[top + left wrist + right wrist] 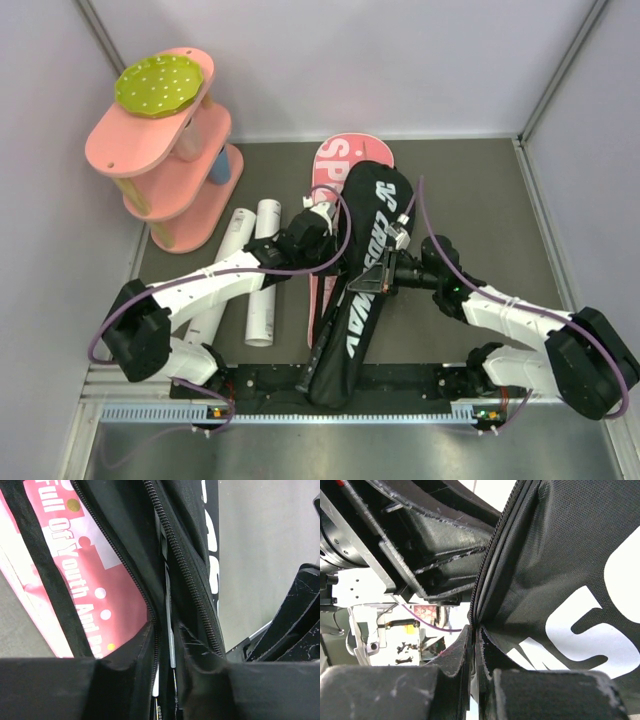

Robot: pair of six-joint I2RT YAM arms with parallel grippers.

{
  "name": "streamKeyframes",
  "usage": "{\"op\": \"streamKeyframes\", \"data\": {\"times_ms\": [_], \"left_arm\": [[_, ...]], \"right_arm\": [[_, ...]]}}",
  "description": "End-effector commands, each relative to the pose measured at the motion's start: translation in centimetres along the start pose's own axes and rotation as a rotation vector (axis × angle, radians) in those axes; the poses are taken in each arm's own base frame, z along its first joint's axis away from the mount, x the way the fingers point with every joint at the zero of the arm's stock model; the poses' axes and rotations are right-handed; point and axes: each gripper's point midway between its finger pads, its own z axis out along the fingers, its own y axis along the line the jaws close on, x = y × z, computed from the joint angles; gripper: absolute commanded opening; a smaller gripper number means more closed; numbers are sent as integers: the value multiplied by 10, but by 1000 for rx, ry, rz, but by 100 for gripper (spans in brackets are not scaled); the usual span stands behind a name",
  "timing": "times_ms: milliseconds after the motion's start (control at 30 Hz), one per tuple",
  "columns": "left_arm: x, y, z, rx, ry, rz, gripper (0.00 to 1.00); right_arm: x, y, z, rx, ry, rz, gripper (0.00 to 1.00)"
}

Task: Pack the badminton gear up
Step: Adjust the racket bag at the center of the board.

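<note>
The racket-shaped bag (362, 262) lies down the middle of the table, black "CROSSWAY" side up, with its pink side (334, 156) showing at the far end. My left gripper (328, 224) is at the bag's left edge. In the left wrist view its jaws (167, 632) stand a little apart astride the unzipped seam, with thin racket shafts (171, 647) inside the bag (95, 565). My right gripper (399, 241) is at the bag's left edge too. There its jaws (476, 630) are shut on the zip edge of the black fabric (560, 555). No shuttlecocks show.
Two long white tubes (264, 272) lie on the table left of the bag, partly under my left arm. A pink tiered shelf (165, 165) with a green dotted disc (158, 83) stands at the back left. Walls enclose the table on three sides.
</note>
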Motion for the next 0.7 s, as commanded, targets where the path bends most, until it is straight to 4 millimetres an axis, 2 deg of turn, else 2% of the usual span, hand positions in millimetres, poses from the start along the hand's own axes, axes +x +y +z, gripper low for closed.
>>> {"op": "streamKeyframes", "data": {"times_ms": [0, 67, 167, 233, 333, 500, 600, 667], "left_arm": [[-22, -17, -5, 52, -67, -17, 36], [-17, -11, 0, 22, -42, -30, 42], [-8, 4, -1, -19, -43, -43, 48], [-9, 7, -7, -19, -60, -51, 53], [-4, 16, -11, -27, -64, -57, 57], [8, 37, -3, -52, -18, -94, 58], [12, 29, 4, 50, 24, -114, 57], [12, 12, 6, 164, 47, -114, 55]], "right_arm": [[-12, 38, -5, -118, -31, -113, 0], [-12, 37, -5, -115, -29, -115, 0], [-10, 36, -5, -119, -26, -115, 0], [-10, 36, -6, -120, -25, -115, 0], [-9, 34, -5, -123, -19, -117, 0], [-9, 36, -5, -130, -16, -118, 0], [-9, 37, -5, -132, -15, -119, 0], [-9, 36, -5, -128, -15, -117, 0]]}}
